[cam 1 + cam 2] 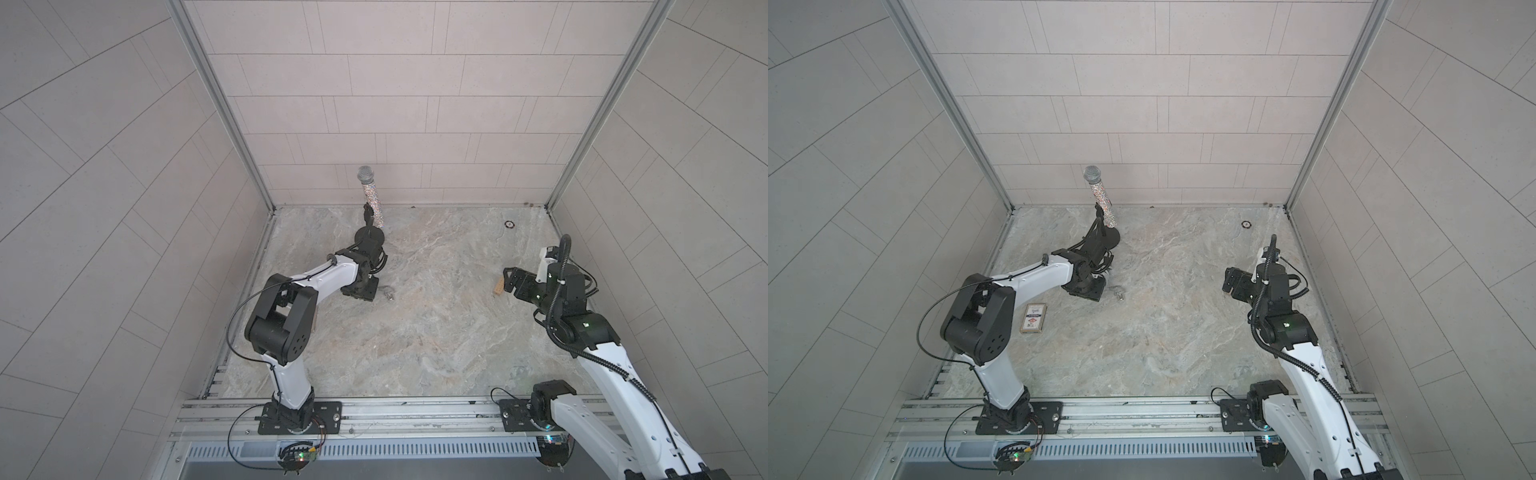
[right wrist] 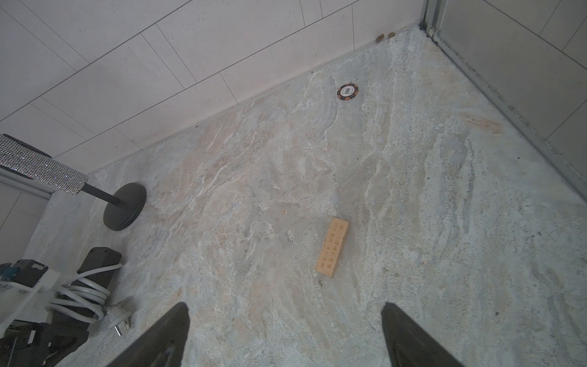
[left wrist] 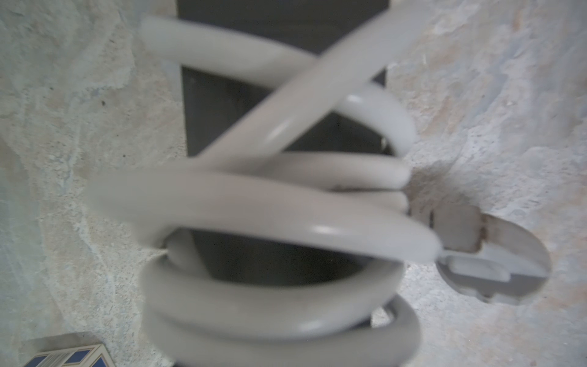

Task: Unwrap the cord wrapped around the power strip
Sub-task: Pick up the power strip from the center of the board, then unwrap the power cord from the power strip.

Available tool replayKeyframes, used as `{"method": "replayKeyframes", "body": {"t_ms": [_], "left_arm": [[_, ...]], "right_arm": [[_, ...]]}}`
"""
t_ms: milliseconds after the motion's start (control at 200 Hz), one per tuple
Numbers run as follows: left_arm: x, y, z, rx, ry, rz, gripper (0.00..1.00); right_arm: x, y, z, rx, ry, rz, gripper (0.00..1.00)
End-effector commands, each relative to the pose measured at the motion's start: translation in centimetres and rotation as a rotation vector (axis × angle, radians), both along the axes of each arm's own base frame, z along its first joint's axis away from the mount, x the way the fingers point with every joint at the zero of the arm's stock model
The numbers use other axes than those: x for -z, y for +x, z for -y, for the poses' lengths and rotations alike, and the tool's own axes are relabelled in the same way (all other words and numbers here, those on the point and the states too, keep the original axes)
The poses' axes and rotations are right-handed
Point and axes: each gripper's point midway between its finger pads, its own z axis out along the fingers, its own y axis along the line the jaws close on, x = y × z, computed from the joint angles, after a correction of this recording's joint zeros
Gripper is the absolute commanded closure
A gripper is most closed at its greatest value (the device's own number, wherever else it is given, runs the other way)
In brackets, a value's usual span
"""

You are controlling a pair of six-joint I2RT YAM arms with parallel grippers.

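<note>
The black power strip lies flat on the stone tabletop. The white cord is wound round it in several loops. Its pale plug rests on the table beside the bar. My left gripper points down right onto the wrapped bar and hides most of it in both top views. Its fingers do not show in the left wrist view, where the coils fill the near field. My right gripper hovers open over bare table at the right, with nothing between its fingers.
A glittery microphone leans on a round-based black stand behind the left arm. A wooden block lies ahead of the right gripper, with a poker chip near the back wall. A card box sits beside the left arm.
</note>
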Motion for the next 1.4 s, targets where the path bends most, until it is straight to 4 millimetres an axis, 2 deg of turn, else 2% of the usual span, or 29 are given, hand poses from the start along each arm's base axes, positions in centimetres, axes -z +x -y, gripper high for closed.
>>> {"method": "replayKeyframes", "body": {"t_ms": [0,220,345,480,715,796,906,986,1006,1121,1241,1396], "left_arm": [[-3.2,1.0,0.8,0.058,-0.054,0.090,0.99],[-8.0,-0.3,1.6,0.198,-0.133,0.216,1.00],[-10.6,-1.6,2.7,0.311,-0.198,0.272,1.00],[-14.7,-3.9,4.3,0.507,-0.241,0.377,1.00],[-21.0,-9.1,6.7,0.828,-0.369,0.520,1.00],[-22.8,-10.3,7.5,0.885,-0.432,0.541,1.00],[-25.1,-11.6,8.6,0.942,-0.526,0.560,1.00],[-26.3,-12.8,9.3,0.993,-0.588,0.550,1.00],[-26.4,-13.1,9.4,1.010,-0.597,0.545,1.00],[-27.2,-14.4,9.8,1.071,-0.640,0.529,1.00],[-27.4,-14.8,10.3,1.113,-0.662,0.523,1.00],[-27.2,-16.5,10.6,1.224,-0.688,0.487,1.00]], "right_arm": [[-0.4,-0.5,-1.1,-0.065,-0.004,0.009,0.07],[-1.8,-1.1,-7.0,-0.340,-0.032,0.079,0.09],[-2.1,-1.6,-10.1,-0.471,-0.031,0.112,0.09],[-2.7,-2.2,-13.1,-0.610,-0.018,0.149,0.10],[-4.4,-3.0,-16.1,-0.742,-0.007,0.242,0.10],[-4.9,-3.2,-16.9,-0.779,0.014,0.280,0.10],[-4.4,-2.7,-17.1,-0.764,0.034,0.310,0.10],[-5.3,-2.6,-17.4,-0.762,0.054,0.351,0.09],[-4.1,-2.6,-17.4,-0.765,0.054,0.334,0.09],[-4.4,-3.2,-18.4,-0.801,0.062,0.369,0.08],[-5.6,-4.1,-19.1,-0.831,0.100,0.429,0.16],[-6.3,-4.5,-19.6,-0.828,0.194,0.469,0.21]]}}
